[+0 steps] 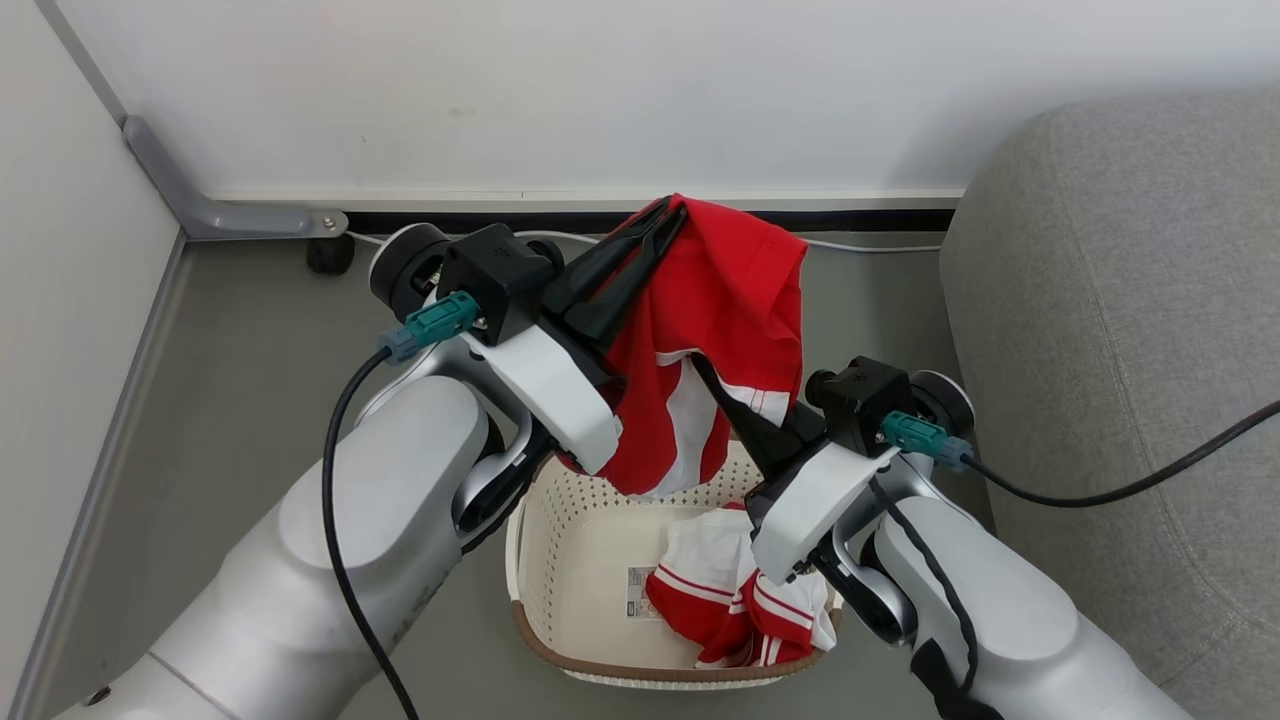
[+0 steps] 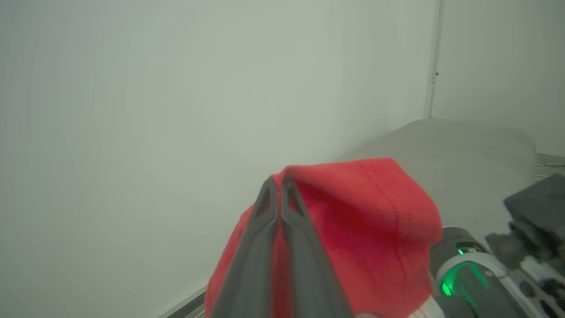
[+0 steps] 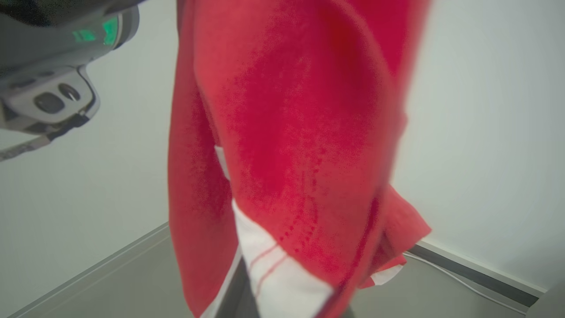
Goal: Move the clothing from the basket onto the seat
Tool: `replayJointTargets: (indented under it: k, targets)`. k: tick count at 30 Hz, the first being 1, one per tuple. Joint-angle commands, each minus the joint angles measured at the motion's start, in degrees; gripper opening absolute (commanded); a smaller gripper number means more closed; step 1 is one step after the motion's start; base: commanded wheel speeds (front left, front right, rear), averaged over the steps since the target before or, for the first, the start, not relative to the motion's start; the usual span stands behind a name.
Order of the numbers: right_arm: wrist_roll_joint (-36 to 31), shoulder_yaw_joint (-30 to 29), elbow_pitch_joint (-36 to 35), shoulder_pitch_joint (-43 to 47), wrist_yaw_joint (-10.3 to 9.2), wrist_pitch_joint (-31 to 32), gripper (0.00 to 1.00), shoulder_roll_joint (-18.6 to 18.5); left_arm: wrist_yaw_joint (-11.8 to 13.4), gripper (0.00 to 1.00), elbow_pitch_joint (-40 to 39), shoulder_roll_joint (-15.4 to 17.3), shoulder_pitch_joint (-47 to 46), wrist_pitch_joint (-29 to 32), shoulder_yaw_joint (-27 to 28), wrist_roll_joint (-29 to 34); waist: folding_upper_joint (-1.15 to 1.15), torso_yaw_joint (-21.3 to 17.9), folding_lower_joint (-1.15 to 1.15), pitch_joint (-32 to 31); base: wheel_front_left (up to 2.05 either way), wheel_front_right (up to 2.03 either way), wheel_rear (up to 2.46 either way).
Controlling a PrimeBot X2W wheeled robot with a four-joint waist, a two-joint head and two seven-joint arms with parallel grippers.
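Note:
My left gripper [image 1: 672,208] is raised above the basket and shut on the top fold of a bright red garment [image 1: 720,330], which hangs down from it; the left wrist view shows its fingers pinching that garment [image 2: 375,221]. My right gripper [image 1: 703,368] reaches up into the garment's lower part by the white striped hem and is shut on it. In the right wrist view the cloth [image 3: 287,132] drapes over that gripper's fingers. A second red-and-white garment [image 1: 740,600] lies in the cream basket [image 1: 560,640]. The grey seat [image 1: 1120,300] stands to the right.
A white wall runs behind, with a thin cable [image 1: 870,245] along its base. A grey bracket with a black caster [image 1: 328,252] sits at the back left beside a side panel. A black cable [image 1: 1150,485] crosses the seat's front. Grey floor surrounds the basket.

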Motion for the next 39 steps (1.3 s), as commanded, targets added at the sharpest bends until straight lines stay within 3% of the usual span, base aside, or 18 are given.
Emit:
replayJointTargets:
  k: [1, 5, 6, 7, 8, 9, 26, 39]
  targets:
    - [0.01, 0.00, -1.09, -1.53, 0.39, -0.35, 0.00, 1.13, -0.03, 0.00, -1.45, 0.96, -2.74, -0.59, 1.85, -0.48, 0.00, 0.09, 0.00, 0.11, 0.00, 0.00, 0.00]
    - [0.56, 0.16, -2.26, -1.54, 0.39, -0.35, 0.00, 1.20, -0.03, 0.00, -1.51, 0.98, -2.21, -0.60, 2.34, -0.34, 0.00, 0.08, 0.00, 0.24, 0.00, 0.00, 0.00]
    - [0.61, 0.10, -2.49, -1.42, 0.39, -0.35, 0.00, 1.20, -0.03, 0.07, -1.55, 0.96, -2.05, -0.60, 2.59, -0.24, 0.00, 0.00, 0.00, 0.23, 0.00, 0.00, 0.00]
    - [0.57, 0.04, -2.55, -1.29, 0.39, -0.35, 0.00, 1.20, -0.03, 0.37, -1.56, 0.96, -1.87, -0.60, 2.78, -0.14, 0.00, -0.10, 0.00, 0.19, 0.00, 0.00, 0.00]
    - [0.51, -0.03, -2.54, -1.19, 0.39, -0.35, 0.00, 1.21, -0.03, 0.89, -1.55, 0.97, -1.68, -0.60, 2.91, -0.03, 0.00, -0.23, 0.00, 0.16, 0.00, 0.00, 0.00]
    - [0.46, -0.13, -2.58, -1.12, 0.39, -0.35, 0.00, 1.21, -0.03, 1.00, -1.53, 0.98, -1.52, -0.60, 3.06, 0.10, 0.00, -0.37, 0.00, 0.15, 0.00, 0.00, 0.00]
    - [-1.60, -2.75, -6.14, -0.32, 0.39, -0.35, 0.00, 1.22, -0.03, 1.00, -0.40, 0.99, 1.35, -0.60, 4.32, 1.24, 0.00, -3.30, 0.00, -0.17, 0.00, 0.00, 0.00]
    - [-4.44, -8.29, -10.59, 2.12, 0.39, -0.35, 0.00, 0.69, -0.03, 1.00, -0.14, 1.87, 5.53, -0.60, 7.86, 3.23, 0.00, -12.07, 0.00, -0.19, 0.00, 0.00, 0.00]
